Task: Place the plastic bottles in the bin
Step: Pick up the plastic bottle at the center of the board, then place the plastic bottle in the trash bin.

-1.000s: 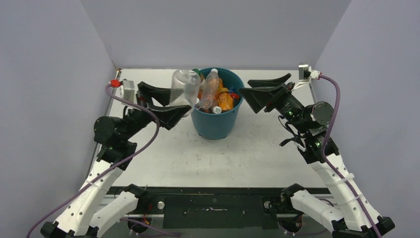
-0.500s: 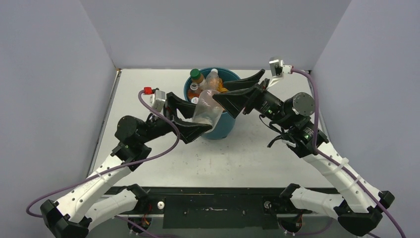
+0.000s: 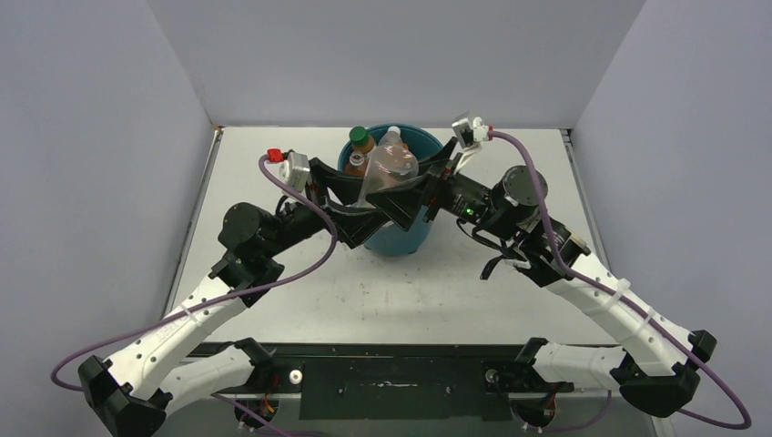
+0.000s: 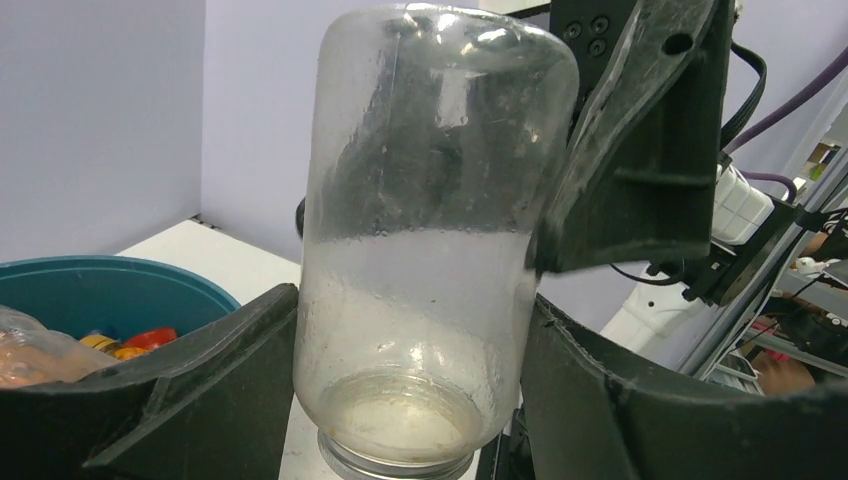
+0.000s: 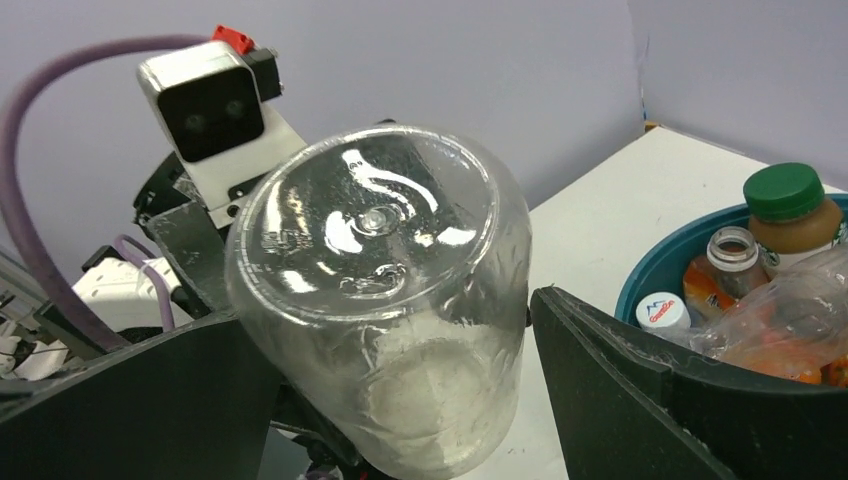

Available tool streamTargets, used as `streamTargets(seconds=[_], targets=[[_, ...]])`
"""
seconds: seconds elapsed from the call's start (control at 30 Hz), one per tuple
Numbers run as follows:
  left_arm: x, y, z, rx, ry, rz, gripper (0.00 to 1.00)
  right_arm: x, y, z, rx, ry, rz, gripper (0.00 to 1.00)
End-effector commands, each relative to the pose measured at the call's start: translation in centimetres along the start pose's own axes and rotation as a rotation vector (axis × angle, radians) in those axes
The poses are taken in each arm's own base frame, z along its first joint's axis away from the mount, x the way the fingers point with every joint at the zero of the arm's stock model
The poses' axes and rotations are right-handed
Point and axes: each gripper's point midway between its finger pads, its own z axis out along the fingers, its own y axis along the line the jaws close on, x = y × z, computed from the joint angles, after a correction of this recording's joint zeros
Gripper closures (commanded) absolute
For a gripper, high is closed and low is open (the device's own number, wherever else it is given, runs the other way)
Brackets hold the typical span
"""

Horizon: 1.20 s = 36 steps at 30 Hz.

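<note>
The left jaws are gripping the large clear plastic bottle (image 4: 430,230) by the round teal bin (image 3: 405,241), the right jaws gaping around its base, best releasing past the rim.

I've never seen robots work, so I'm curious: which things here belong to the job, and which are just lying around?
Part of the job:
- clear bottle, held in the left end effector
- bin
- bottles inside the bin
- right end effector, open around the clear bottle

Just there:
- table
- purple cable
</note>
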Motion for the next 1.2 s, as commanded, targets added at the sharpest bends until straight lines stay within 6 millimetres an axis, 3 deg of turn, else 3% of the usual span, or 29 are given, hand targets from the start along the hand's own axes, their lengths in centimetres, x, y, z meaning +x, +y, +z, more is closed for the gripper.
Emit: streamTargets(seconds=[0.0,0.07,0.13,0.2,0.23,0.33,0.37,0.47,0.5,0.53,0.67,0.77,0.87,1.0,1.17], targets=[[-3.2,-2.3,0.8,0.071,-0.073,0.060,1.00,1.1,-1.5,0.5,0.082,0.039,-0.021,0.10],[-2.8,-2.5,1.0,0.086,-0.059,0.057,1.00,1.0,-1.7,0.7,0.085,0.017,-0.018,0.09],[-2.3,-2.5,1.0,0.089,-0.046,0.055,1.00,0.5,-1.6,0.8,0.074,-0.019,-0.016,0.00],[-1.8,-2.4,0.9,0.085,-0.037,0.055,1.00,0.0,-1.3,1.0,0.054,-0.062,-0.015,0.20],[-1.6,-2.3,0.9,0.082,-0.033,0.056,1.00,-0.3,-1.2,1.1,0.049,-0.081,-0.011,0.37],[-1.2,-2.2,0.5,0.078,-0.028,0.064,0.97,-1.2,-1.5,1.1,0.064,-0.133,-0.006,0.54],[-1.1,-2.1,0.4,0.074,-0.028,0.069,0.87,-1.6,-1.7,1.0,0.076,-0.154,-0.008,0.59],[-0.7,-2.0,-0.3,0.068,-0.030,0.090,0.43,-2.9,-2.8,0.4,0.137,-0.213,-0.024,0.67],[-0.7,-1.8,-0.5,0.052,-0.036,0.094,0.26,-3.1,-3.3,0.3,0.163,-0.224,-0.032,0.67],[-0.6,-1.5,-0.9,0.029,-0.040,0.096,0.01,-3.5,-4.1,0.0,0.205,-0.232,-0.044,0.67],[-1.2,0.7,-3.2,-0.134,-0.075,0.165,0.04,-4.2,-9.6,-1.6,0.453,-0.239,-0.083,0.67],[-2.2,3.4,-6.0,-0.330,-0.145,0.204,0.04,-3.7,-15.3,-3.2,0.613,-0.178,-0.058,0.67],[-3.0,4.9,-8.7,-0.459,-0.207,0.239,0.04,-2.9,-18.7,-3.5,0.679,-0.119,-0.020,0.67],[-2.9,5.6,-10.8,-0.526,-0.230,0.263,0.04,-1.6,-20.7,-2.3,0.659,-0.034,0.038,0.65],[-1.3,6.0,-10.8,-0.531,-0.166,0.248,0.04,0.7,-22.5,-0.4,0.665,0.068,0.100,0.61]])
